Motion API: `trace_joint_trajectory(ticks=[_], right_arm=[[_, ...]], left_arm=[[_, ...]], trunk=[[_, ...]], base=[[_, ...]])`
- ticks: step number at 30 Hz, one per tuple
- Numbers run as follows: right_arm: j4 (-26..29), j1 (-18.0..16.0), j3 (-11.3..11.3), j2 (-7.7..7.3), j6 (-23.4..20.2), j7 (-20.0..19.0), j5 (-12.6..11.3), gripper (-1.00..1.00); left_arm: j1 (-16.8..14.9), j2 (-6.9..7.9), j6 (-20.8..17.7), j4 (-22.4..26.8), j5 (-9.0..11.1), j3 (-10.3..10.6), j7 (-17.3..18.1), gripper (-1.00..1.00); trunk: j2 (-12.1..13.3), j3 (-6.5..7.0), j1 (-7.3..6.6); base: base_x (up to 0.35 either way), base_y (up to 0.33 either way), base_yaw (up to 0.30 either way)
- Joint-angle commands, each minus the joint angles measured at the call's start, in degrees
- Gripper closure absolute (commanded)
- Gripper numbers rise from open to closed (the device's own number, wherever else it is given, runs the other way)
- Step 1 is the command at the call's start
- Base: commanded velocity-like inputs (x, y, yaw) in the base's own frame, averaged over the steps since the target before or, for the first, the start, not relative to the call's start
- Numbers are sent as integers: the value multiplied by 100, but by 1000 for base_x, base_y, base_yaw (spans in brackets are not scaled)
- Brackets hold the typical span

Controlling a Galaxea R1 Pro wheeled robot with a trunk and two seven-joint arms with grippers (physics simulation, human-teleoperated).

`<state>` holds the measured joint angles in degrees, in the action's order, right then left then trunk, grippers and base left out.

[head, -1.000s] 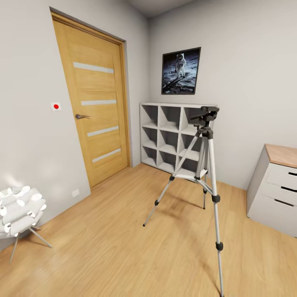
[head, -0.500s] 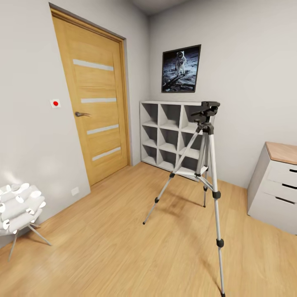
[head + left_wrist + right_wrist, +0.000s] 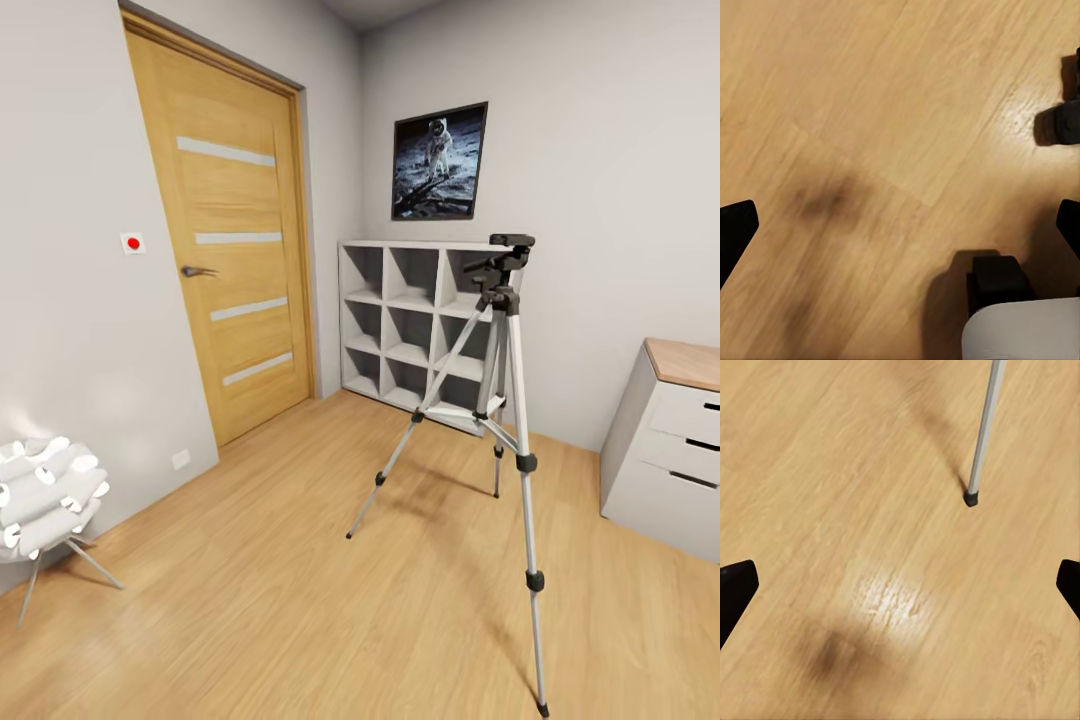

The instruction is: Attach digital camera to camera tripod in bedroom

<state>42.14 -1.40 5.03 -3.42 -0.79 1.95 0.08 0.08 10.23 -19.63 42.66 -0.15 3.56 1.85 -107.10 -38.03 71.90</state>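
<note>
The camera tripod stands on the wood floor in the bedroom, right of centre in the head view, legs spread and its black pan head bare on top. One of its silver legs ends in a black foot on the planks in the right wrist view. The digital camera is out of view. My left gripper hangs open over the floor, with nothing between its black fingertips. My right gripper is also open and holds nothing, fingertips wide apart.
An oak door is in the left wall. White cube shelving stands behind the tripod under an astronaut picture. A white dresser is at the right and a white lamp at the left. Part of my base shows in the left wrist view.
The whole head view has shifted slightly, so the camera has moved a little. The tripod and the furniture have stayed in place.
</note>
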Motion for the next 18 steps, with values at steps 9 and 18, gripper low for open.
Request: trace_joint_trajectory(ticks=[9, 18], right_arm=[[-3, -4, -8, 0, -8, 16, 1, -100], [-4, -2, -10, 0, -8, 16, 1, -100]], left_arm=[[1, 5, -33, 14, -3, 13, 4, -100], [1, 5, -32, 14, -3, 13, 1, -100]], trunk=[[-365, -167, 198], [-726, -329, 396]], base=[[0, 0, 0], [0, 0, 0]])
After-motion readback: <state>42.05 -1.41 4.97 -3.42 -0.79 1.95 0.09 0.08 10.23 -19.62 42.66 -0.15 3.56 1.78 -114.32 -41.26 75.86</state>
